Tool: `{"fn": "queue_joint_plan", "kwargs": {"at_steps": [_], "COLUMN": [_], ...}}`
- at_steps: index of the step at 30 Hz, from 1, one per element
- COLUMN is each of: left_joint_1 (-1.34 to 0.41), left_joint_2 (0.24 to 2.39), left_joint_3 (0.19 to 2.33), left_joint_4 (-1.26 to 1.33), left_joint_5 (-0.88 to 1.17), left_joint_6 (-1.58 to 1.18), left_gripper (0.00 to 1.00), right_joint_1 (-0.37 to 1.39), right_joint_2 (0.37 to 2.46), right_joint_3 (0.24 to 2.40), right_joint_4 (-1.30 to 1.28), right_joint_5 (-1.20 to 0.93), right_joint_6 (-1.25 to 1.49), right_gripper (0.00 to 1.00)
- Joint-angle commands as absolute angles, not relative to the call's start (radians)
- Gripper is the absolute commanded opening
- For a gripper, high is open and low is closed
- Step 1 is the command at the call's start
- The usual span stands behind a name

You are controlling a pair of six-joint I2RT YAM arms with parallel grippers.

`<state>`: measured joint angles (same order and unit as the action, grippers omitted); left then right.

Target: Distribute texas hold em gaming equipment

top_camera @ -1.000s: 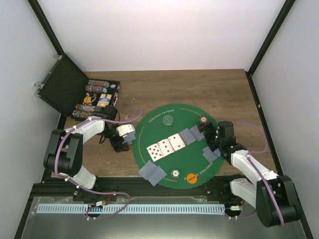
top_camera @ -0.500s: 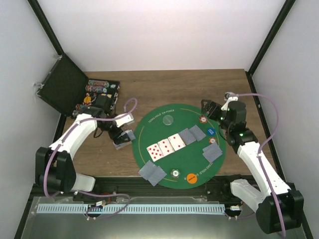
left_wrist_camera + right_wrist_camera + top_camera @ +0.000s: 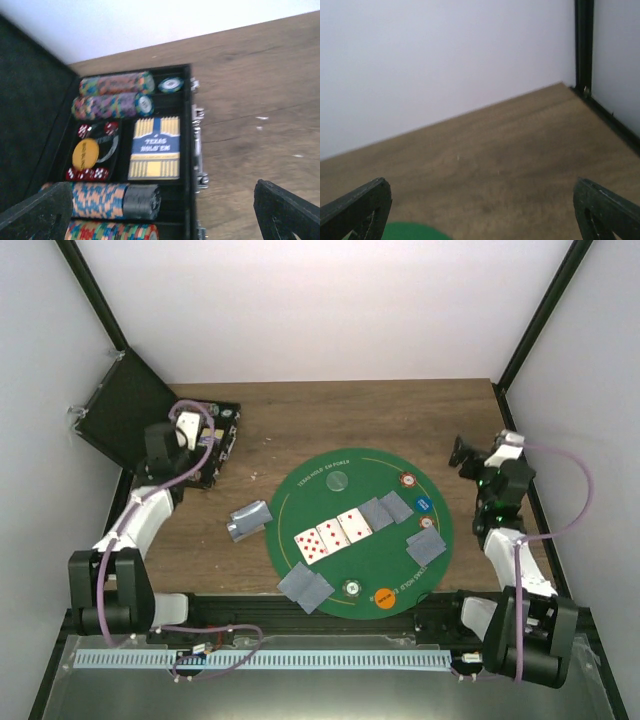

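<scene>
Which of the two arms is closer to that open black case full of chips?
Left. The left gripper hovers right above the case, looking down on its chip rows and card deck. The right gripper is on the far side of the table, beyond the right edge of the green mat.

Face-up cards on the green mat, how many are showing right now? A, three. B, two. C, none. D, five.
A: three face-up cards with red pips lie side by side in a row at the middle of the green mat.
</scene>
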<state>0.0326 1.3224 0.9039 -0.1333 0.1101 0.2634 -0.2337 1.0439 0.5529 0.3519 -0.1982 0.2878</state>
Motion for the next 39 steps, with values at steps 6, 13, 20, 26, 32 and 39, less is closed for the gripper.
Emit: {"fn": "queue_joint_plan", "kwargs": {"at_steps": [6,13,20,26,32,39], "left_joint_1": [0.031,0.031,0.018,0.017,0.017,0.017], "left_joint_2": [1.362,1.421,1.536,1.560,1.553,1.555], "left_joint_3": [0.517,0.376,0.236,0.272,0.278,0.304], "left_joint_4": [0.570,0.886,1.231,1.203,1.179,1.132], "left_joint_5": [-0.022,0.047,0.122,0.106,0.116,0.102], "left_joint_6": [0.040,-0.004,0.046,0.036,0.036,0.030], "left_gripper": [0.99,1.00,1.00,1.00,0.99,1.00], "right_joint_1": [-0.237,-0.238,-0.228,-0.158,-0.109,-0.109], "right_joint_2": [1.166,1.324,1.449,1.472,1.518,1.515], "right_joint_3": [0.194,0.144,0.177,0.234,0.220,0.220], "right_joint_4": [1.044,1.238,1.313,1.223,1.274,1.268], "right_joint_5": [-0.291,-0.387,-0.546,-0.524,-0.457,-0.456], "right_joint_6": [0.151,0.114,0.073,-0.011,-0.052,-0.051], "right_gripper": [1.00,1.00,1.00,1.00,1.00,1.00]}}
